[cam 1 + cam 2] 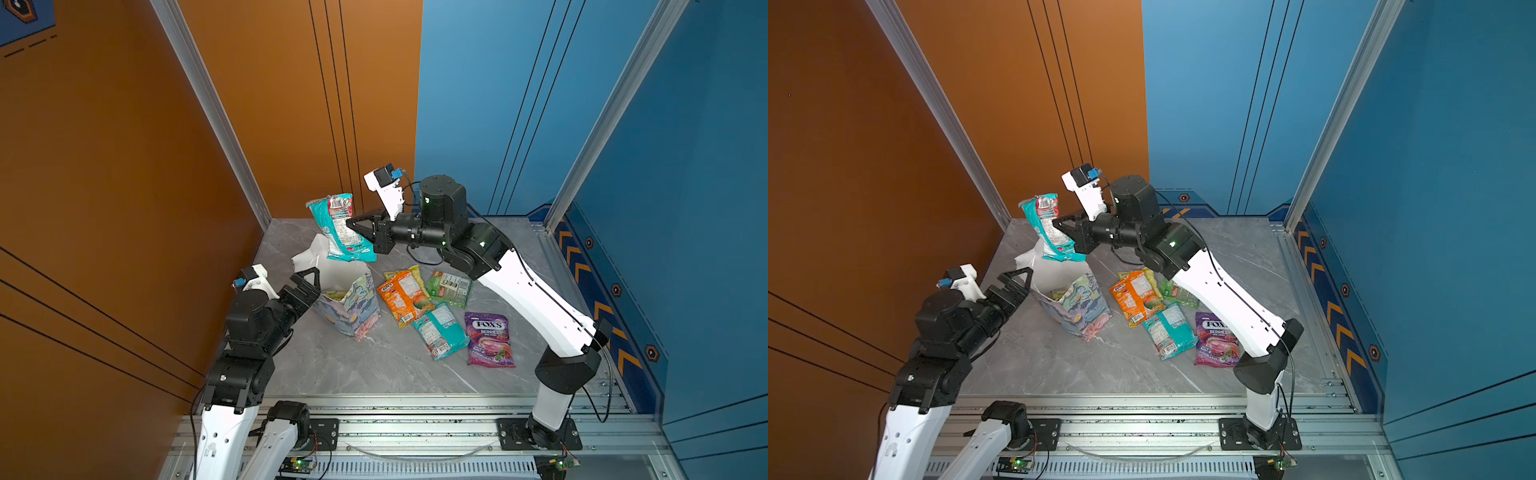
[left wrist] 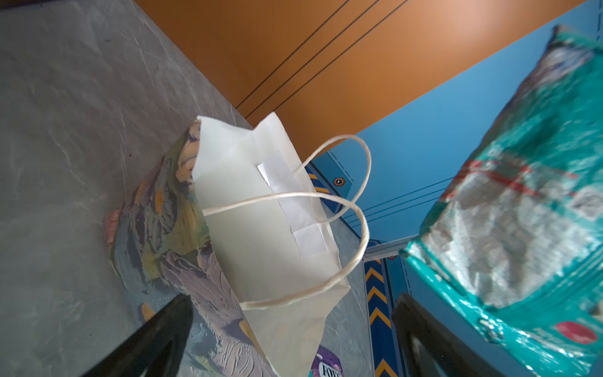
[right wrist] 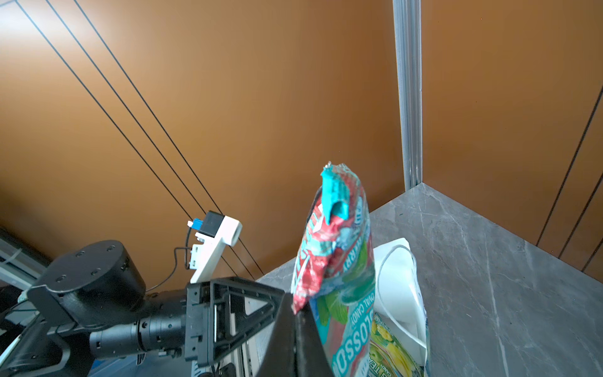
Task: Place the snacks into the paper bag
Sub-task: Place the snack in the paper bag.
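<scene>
Left fingers (image 2: 156, 336): spread wide beside bag's rim.
Bag (image 1: 353, 311): standing on table (image 1: 353, 374), yellow packet (image 3: 388, 355) inside.
Right fingers (image 3: 293, 346): pinching teal packet (image 1: 338, 226) above bag.
Loose packets (image 1: 440, 332): orange, green, teal, purple, flat right of bag.

Left fingers (image 2: 156, 339) spread wide, held well above the table; right fingers (image 3: 287, 342) pinched shut, raised, seemingly level.

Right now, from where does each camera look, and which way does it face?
Both top views: high behind the robot, looking down on the table, left gripper and right gripper.
Left wrist: well above the table, facing the paper bag lining; own open fingers.
Right wrist: facing the orange wall; own shut fingers pinching the teal packet.
Shared: paper bag, teal packet.
</scene>
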Robot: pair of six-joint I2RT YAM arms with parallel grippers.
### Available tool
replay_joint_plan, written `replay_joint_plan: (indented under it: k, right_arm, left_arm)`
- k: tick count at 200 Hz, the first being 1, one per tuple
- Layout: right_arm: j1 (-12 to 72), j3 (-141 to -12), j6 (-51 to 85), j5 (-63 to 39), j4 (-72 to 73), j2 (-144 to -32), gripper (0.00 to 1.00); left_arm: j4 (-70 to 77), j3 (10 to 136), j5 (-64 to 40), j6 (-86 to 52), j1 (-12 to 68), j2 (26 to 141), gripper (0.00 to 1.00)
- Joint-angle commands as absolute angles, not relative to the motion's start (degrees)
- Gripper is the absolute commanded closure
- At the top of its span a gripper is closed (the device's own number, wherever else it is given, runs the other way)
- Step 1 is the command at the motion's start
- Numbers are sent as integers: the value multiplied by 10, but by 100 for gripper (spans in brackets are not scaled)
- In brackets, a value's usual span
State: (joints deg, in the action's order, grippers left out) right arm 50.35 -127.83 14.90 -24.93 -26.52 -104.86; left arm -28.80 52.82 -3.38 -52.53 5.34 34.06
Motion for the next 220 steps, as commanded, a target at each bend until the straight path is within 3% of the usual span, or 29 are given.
replay_joint_plan:
  k: [1,54,148,220]
  right_arm:
    - [513,-1296,118,-260,-275,-1056,100]
    - [514,-1297,97,-267,-297,-1086,100]
    - [522,-1335,64,-203,-299,-1155,100]
    - [521,-1339,41,-215,-327,-1170,100]
  left_arm:
    - [-260,510,24,-526,45,319,2]
    - [-282,492,80,-566,17,305,2]
    - [-205,464,-38,-608,-41,338,2]
    - [-181,443,-99,-625,-76,347,2]
